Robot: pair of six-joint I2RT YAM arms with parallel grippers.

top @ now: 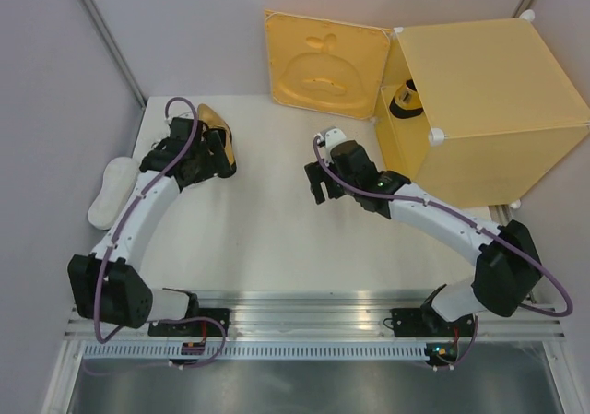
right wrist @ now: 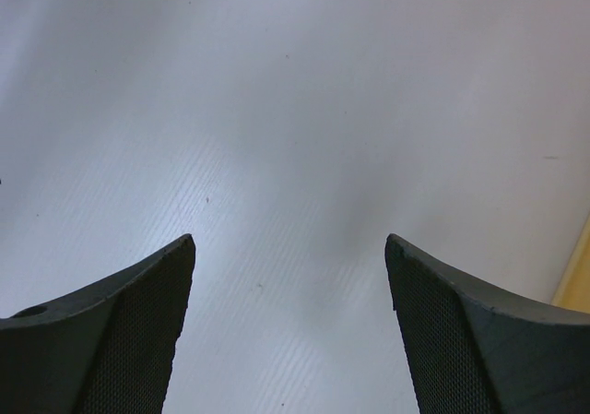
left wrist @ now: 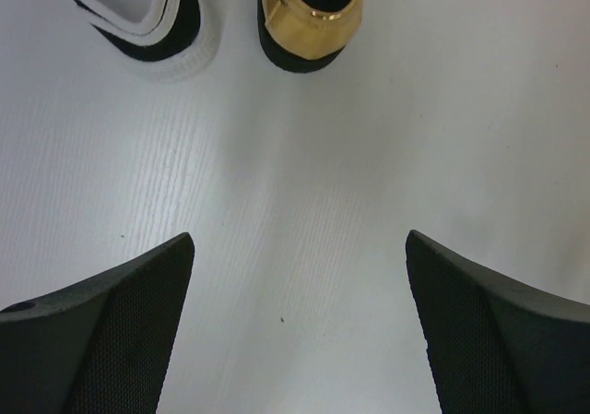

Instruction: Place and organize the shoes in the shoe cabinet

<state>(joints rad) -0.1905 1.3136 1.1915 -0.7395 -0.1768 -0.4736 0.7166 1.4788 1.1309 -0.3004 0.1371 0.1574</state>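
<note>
A shiny gold shoe (top: 216, 126) (left wrist: 311, 17) lies at the table's back left. Close beside it is a white shoe with a black band around its outside, which my left arm hides in the top view. My left gripper (top: 214, 159) (left wrist: 300, 248) hovers just short of these two, open and empty. Another white shoe (top: 111, 191) lies at the table's left edge. The yellow shoe cabinet (top: 484, 110) stands at the back right with its door (top: 324, 62) swung open. A gold and black shoe (top: 406, 99) shows inside the opening. My right gripper (top: 318, 185) (right wrist: 290, 248) is open over bare table.
Grey walls close in the table on the left and at the back. The open door leans at the back centre. A yellow edge (right wrist: 579, 271) shows at the right of the right wrist view. White tabletop (top: 267, 230) lies between the two arms.
</note>
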